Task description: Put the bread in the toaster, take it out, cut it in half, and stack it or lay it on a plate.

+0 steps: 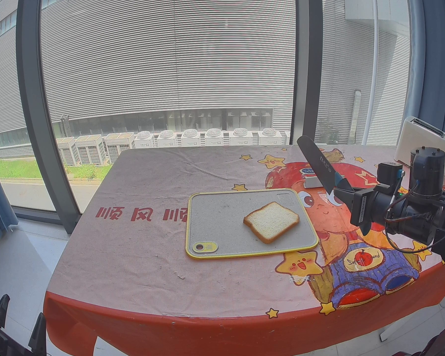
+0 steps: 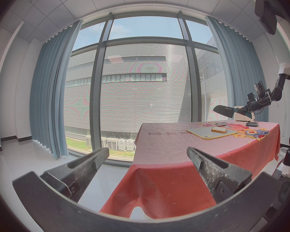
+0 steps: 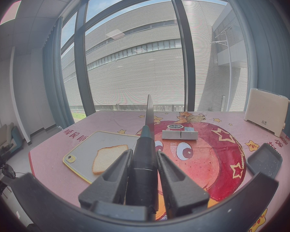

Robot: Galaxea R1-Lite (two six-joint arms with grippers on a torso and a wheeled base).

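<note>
A slice of bread lies flat on the right part of a grey cutting board with a yellow rim. My right gripper hovers above the table to the right of the board, shut on the handle of a black knife whose blade points up and away toward the window. In the right wrist view the knife runs forward between the fingers, with the bread beside it. The white toaster stands at the far right corner. My left gripper hangs open, low beside the table's near-left corner.
A small white knife holder lies behind the board near the table's middle. A dark rectangular tray sits near the toaster. The tablecloth drapes over the front edge. Windows stand close behind the table.
</note>
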